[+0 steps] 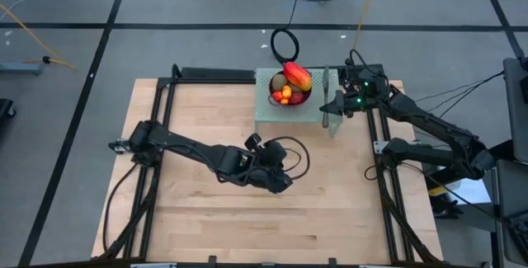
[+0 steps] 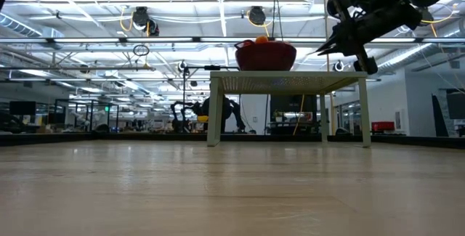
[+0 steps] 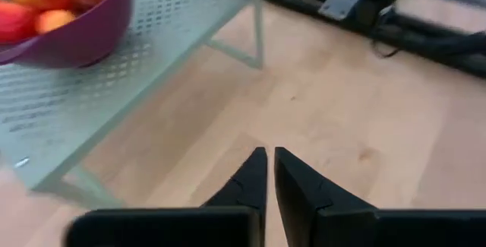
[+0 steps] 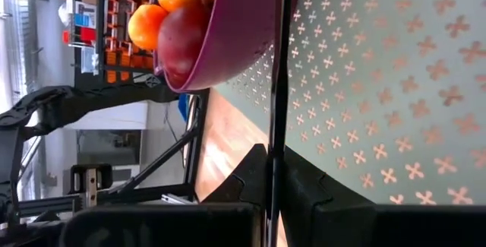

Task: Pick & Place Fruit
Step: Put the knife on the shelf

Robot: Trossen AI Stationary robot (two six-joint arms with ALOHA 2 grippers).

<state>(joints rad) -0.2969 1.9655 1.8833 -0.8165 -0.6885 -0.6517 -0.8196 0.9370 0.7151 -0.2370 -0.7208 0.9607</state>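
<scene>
The mixed fruit sits piled in a purple bowl on the pale green perforated metal stand. The right gripper, beside the bowl, pinches a long dark-handled knife. The left gripper hangs over the wooden table, fingers closed and empty.

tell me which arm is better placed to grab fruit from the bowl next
Right, probably. The right gripper sits beside the purple bowl of fruit, but is shut on a knife. The left gripper, shut and empty, hangs over bare table farther off.
</scene>
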